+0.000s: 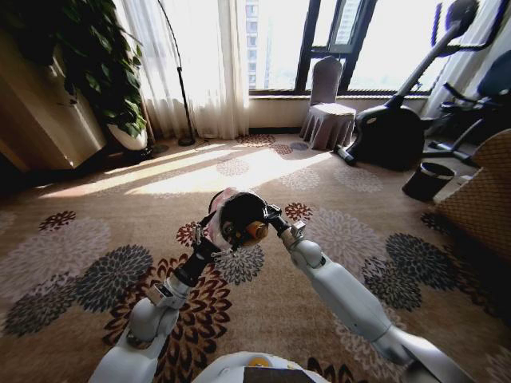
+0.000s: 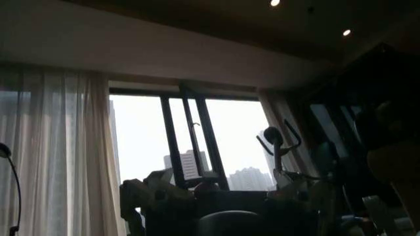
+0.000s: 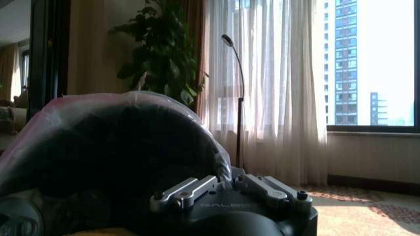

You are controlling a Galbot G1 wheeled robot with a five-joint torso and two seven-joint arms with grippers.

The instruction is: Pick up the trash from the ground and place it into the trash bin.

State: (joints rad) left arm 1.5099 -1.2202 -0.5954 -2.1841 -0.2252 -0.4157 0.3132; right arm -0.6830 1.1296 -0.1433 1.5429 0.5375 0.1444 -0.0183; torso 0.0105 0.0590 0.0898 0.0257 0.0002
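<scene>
From the head camera I see both arms raised in front of me, the right one holding the bin (image 1: 239, 217) up off the carpet (image 1: 96, 239), tipped on its side. The left gripper (image 1: 209, 236) is just beside it on the left, the right gripper (image 1: 275, 219) meets it from the right. The left is fully open, the right is shut.

On the left wrist camera: curtains (image 2: 59, 157) and window (image 2: 190, 142).

On the right wrist camera the bin's bagged rim (image 3: 118, 142) sits right against the right gripper (image 3: 229, 189).
</scene>
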